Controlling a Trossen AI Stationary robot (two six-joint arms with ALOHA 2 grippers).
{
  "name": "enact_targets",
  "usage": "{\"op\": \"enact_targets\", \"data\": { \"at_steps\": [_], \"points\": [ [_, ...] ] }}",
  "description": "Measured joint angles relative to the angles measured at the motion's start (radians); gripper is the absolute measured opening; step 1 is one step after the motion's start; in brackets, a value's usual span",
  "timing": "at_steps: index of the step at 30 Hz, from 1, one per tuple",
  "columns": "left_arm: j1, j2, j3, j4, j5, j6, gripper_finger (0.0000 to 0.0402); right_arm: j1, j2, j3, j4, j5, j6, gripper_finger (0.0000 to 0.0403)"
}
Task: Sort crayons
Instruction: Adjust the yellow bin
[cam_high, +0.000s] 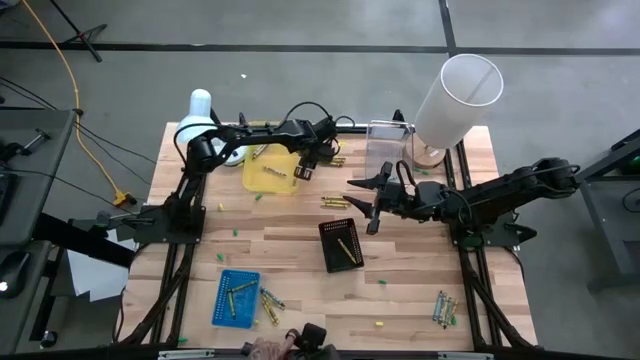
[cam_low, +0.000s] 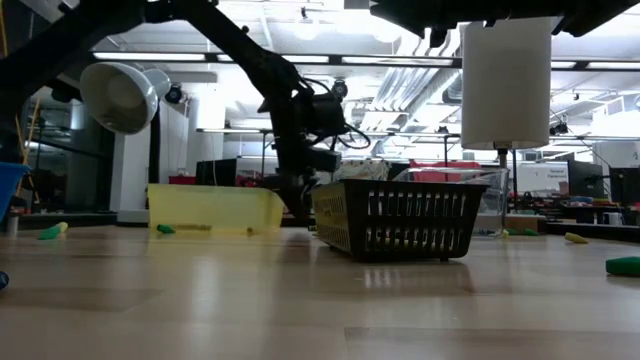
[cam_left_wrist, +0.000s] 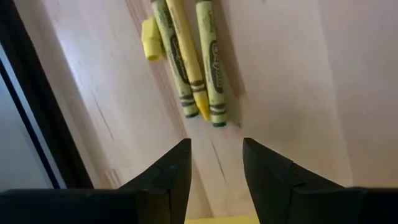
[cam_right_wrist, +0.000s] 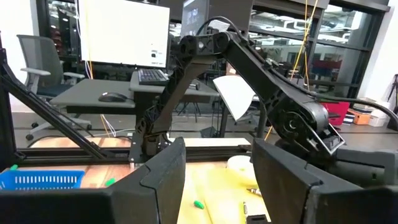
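The left tool (cam_left_wrist: 214, 165) is hovering open and empty, three yellow crayons (cam_left_wrist: 193, 62) lying on the counter (cam_left_wrist: 298, 93) just ahead of its fingertips. Sorting seems partway; loose crayons remain. The right tool (cam_right_wrist: 214, 180) is waiting open.

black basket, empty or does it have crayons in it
Not empty: the high view shows the black basket holding at least one yellow crayon.

Right gripper (cam_right_wrist: 217, 180) gapes toward the left arm (cam_right_wrist: 261, 68) and a yellow tray (cam_right_wrist: 217, 193) (possibly holding crayons).
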Motion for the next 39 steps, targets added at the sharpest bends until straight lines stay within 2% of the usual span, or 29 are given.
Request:
{"op": "enact_targets", "data": {
  "at_steps": [6, 13, 32, 39],
  "points": [
    [0.008, 0.027, -0.003, 0.058, 0.001, 0.009, 0.0131, 0.000, 0.000, 0.000, 0.000, 0.000, 0.000, 0.0179],
    [0.023, 0.027, -0.005, 0.076, 0.060, -0.001, 0.0131, 0.000, 0.000, -0.001, -0.006, 0.000, 0.001, 0.0179],
    [0.012, -0.002, -0.005, 0.056, 0.046, -0.005, 0.0131, 0.000, 0.000, -0.001, -0.021, 0.000, 0.004, 0.0179],
    [0.003, -0.009, -0.005, 0.020, 0.147, -0.005, 0.0131, 0.000, 0.000, -0.001, -0.022, 0.000, 0.004, 0.0179]
  ]
}}
